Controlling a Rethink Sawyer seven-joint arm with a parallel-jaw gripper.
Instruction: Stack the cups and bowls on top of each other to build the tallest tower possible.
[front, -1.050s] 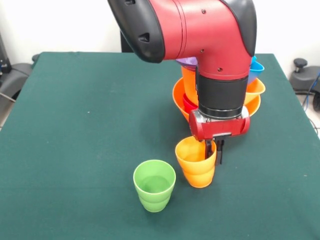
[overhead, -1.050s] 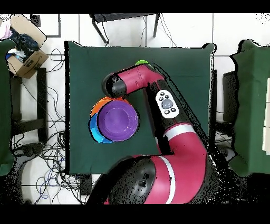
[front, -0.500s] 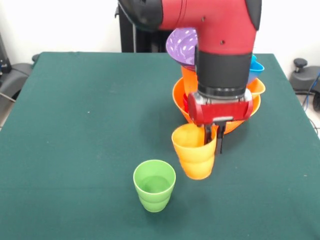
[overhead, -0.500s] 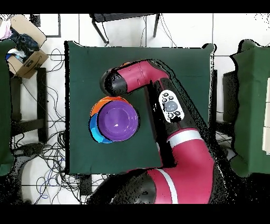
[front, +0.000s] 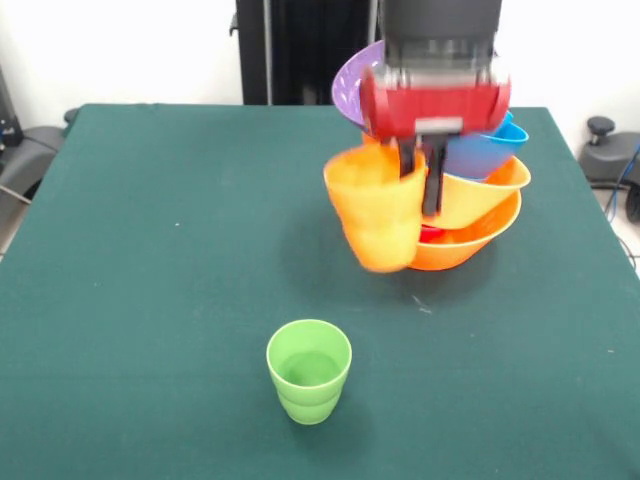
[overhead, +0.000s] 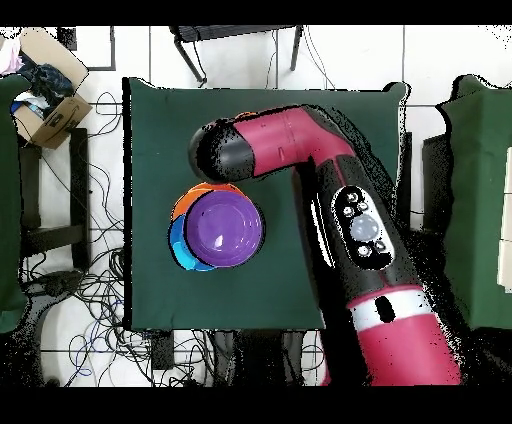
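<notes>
Orange cup (front: 378, 210) aloft, tilted, beside leaning bowl tower (front: 470, 205); green cup (front: 309, 371) upright, well apart.

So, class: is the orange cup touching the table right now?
Apart. The front view shows the orange cup held up in the gripper, with bare green table visible beneath its base.

Two fixed cameras: one low and close, one high and far.

The front view looks slightly down across the green counter (front: 150, 250), close to the tower (front: 460, 200). The overhead view looks straight down from high up, taking in the whole counter (overhead: 160, 130) and surrounding floor. Both share the counter, tower (overhead: 215, 228) and arm (overhead: 300, 150).
</notes>
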